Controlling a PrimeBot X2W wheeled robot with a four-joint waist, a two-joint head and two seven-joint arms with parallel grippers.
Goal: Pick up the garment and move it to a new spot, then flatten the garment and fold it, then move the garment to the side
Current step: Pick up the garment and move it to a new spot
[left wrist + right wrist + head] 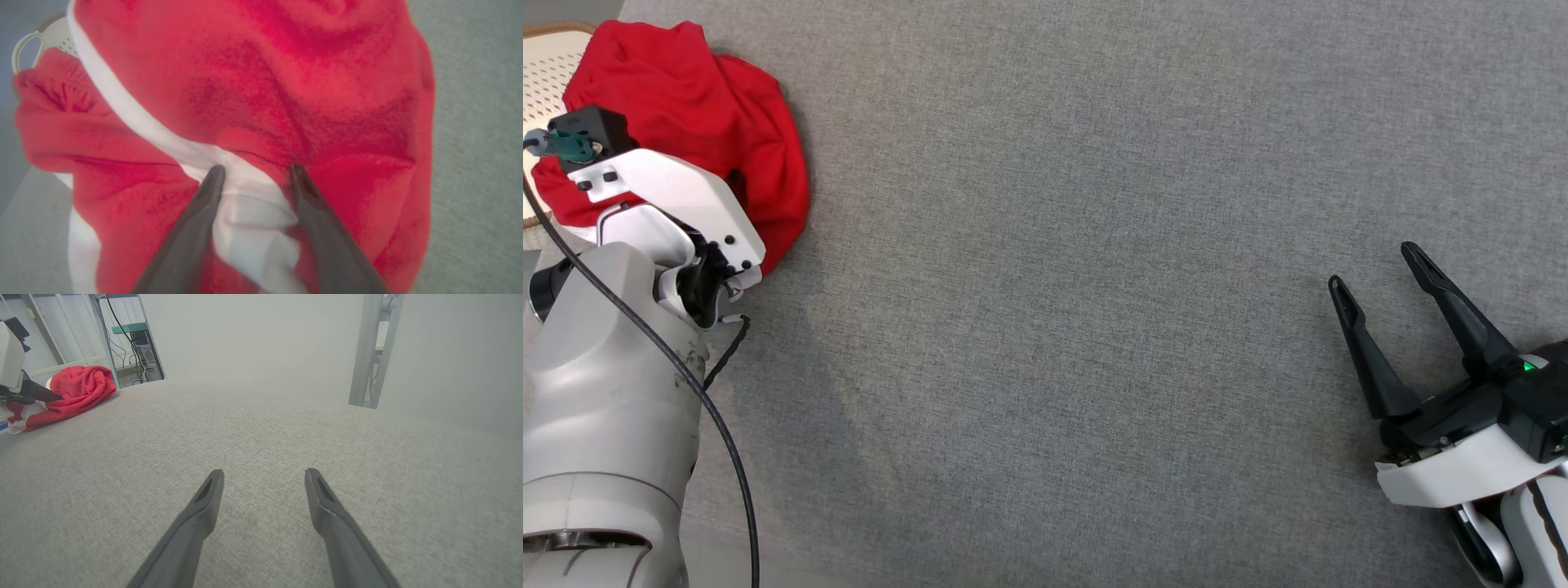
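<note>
Left gripper (pixel 256 167): the two long dark fingers stand well apart, tips pressed down into cloth. As far as I can see, nothing is pinched yet.
Between the jaws: a rumpled white fold of the crumpled red knit garment with white trim (pixel 286 81).
Around the tips: red cloth spills past both fingers, and the white band (pixel 122 110) runs away beyond the left finger.
Under the heap: the grey woven table covering (pixel 1094 286), with the garment lying in a lump on it.
Beyond the heap: a pale perforated basket (pixel 24 41) at the garment's far edge. I can't tell whether it touches or sits under the cloth.
Step in hand: I'd say the first pick-up, closing on that fold.
Doing it well: take a thick bunch rather than one skin of trim. Close firmly before lifting, then rise straight so the cloth clears the basket rim.
Right gripper (pixel 1372 265): fingers spread wide and empty, over bare covering, well apart from the garment.
</note>
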